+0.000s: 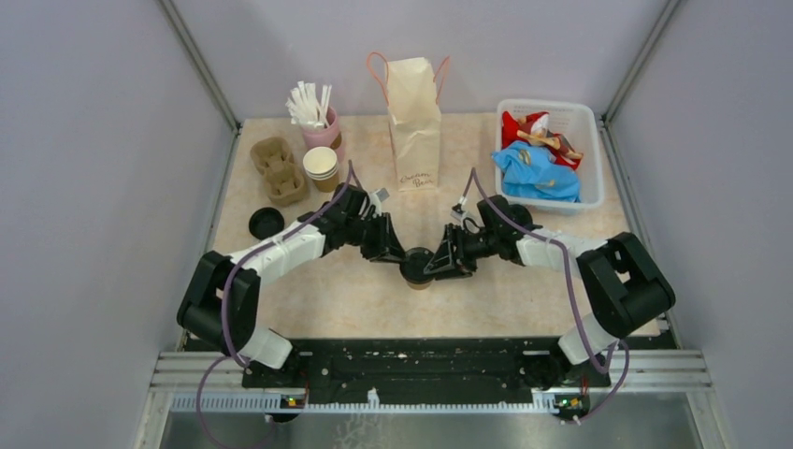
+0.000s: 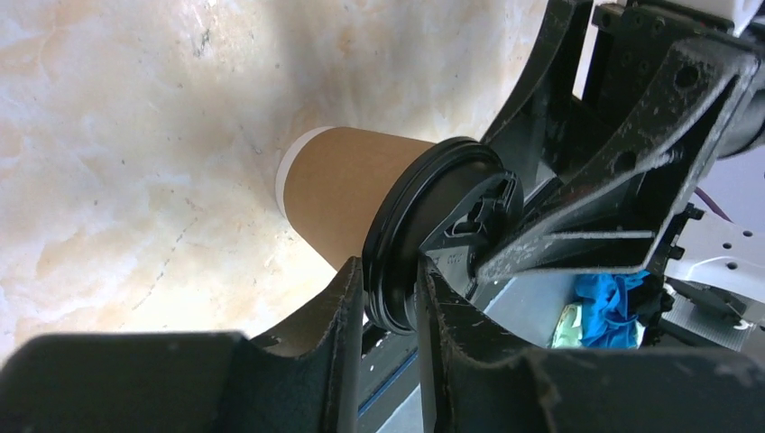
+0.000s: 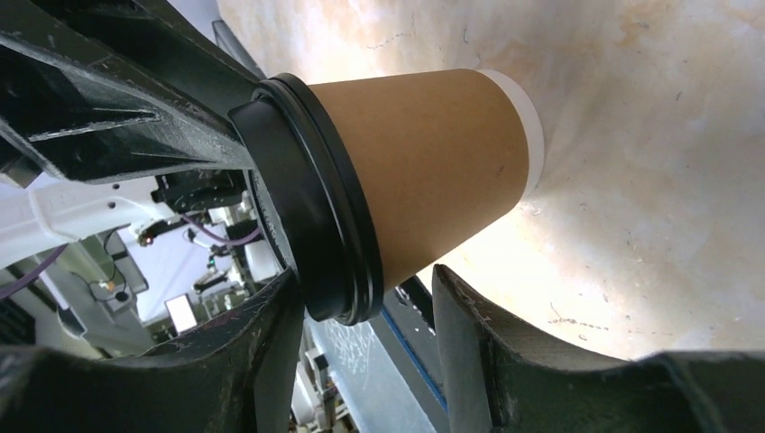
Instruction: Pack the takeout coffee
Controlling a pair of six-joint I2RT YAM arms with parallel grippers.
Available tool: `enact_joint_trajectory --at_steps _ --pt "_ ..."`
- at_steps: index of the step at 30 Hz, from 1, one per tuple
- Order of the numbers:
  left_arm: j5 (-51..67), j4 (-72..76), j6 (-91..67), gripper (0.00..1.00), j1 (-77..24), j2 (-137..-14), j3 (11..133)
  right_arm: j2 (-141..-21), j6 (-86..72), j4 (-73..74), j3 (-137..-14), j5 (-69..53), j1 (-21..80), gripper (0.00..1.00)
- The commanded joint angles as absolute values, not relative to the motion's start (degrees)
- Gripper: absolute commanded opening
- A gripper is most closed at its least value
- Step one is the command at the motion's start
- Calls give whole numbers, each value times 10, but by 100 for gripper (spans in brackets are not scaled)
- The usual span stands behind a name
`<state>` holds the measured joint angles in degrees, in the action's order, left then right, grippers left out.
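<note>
One takeout coffee (image 1: 416, 267), a brown paper cup with a black lid, is at the table's middle front between both grippers. In the left wrist view the cup (image 2: 347, 194) lies sideways in the picture, and my left gripper (image 2: 390, 302) is shut on the edge of its black lid (image 2: 424, 225). My right gripper (image 3: 361, 316) is open and straddles the lid rim (image 3: 316, 216). One finger is by the lid top and the other stands a little off the cup wall (image 3: 433, 153). The tall paper bag (image 1: 414, 122) stands upright at the back.
A loose black lid (image 1: 266, 223) lies at the left. Behind it are a cardboard cup carrier (image 1: 278, 168), a stack of lidless cups (image 1: 321, 168) and a pink cup of straws (image 1: 318, 117). A white basket (image 1: 591, 140) of packets is at the back right.
</note>
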<state>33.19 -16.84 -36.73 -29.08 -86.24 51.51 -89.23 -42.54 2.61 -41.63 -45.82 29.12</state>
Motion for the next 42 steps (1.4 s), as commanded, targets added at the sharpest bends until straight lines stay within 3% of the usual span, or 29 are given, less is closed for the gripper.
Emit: enact_joint_trajectory --at_steps 1,5,12,15,17,23,33,37,42 --pt "266 -221 -374 25 -291 -847 453 -934 -330 47 -375 -414 257 50" --pt "314 -196 -409 27 -290 -795 419 -950 -291 86 -416 -467 254 54" --pt "361 -160 -460 48 -289 -738 436 -934 -243 244 -549 -493 253 70" --pt "350 -168 -461 62 -278 -740 458 -913 -244 265 -563 -507 254 79" --pt "355 -161 -455 65 -269 -758 465 -903 -253 255 -551 -521 259 82" --pt "372 -158 -436 56 -262 -806 475 -915 -297 172 -501 -534 285 81" --pt "336 -143 -431 42 -259 -817 407 -974 -326 44 -415 -510 278 59" --pt "330 -142 -431 40 -258 -803 374 -987 -297 68 -402 -476 271 57" --pt "326 -171 -424 40 -258 -783 403 -947 -255 185 -470 -419 277 55"
